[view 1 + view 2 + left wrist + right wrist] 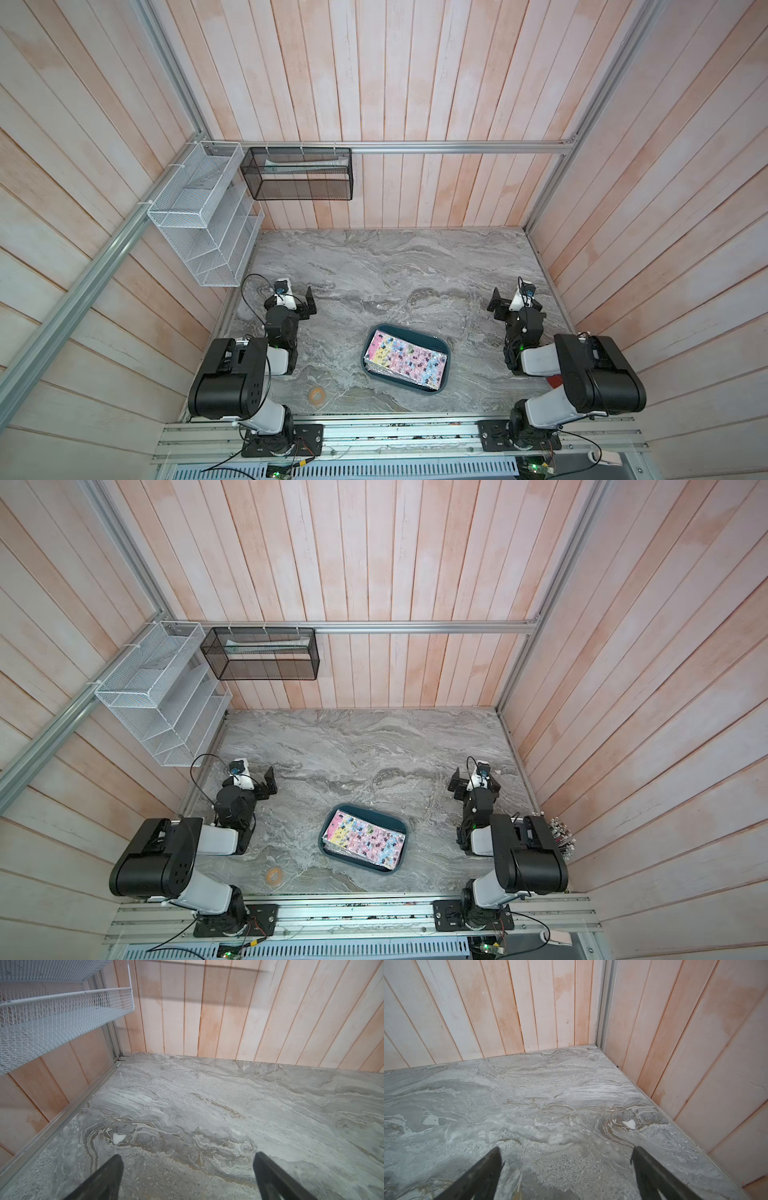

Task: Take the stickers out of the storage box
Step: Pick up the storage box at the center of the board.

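I see the stickers [405, 357] all in the storage box [419, 335] (nothing out yet). Left gripper [188, 1157] and right gripper [565, 1153] gape wide, empty.

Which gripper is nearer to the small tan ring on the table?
Left. The left gripper stands open just behind the small tan ring; the right gripper stands across the table, beyond the storage box.

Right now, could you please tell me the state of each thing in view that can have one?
stickers: stacked in the storage box, untouched.
storage box: open-topped, flat on the table.
left gripper: open, holding nothing.
right gripper: open, holding nothing.
black mesh basket: hanging, something pale inside.
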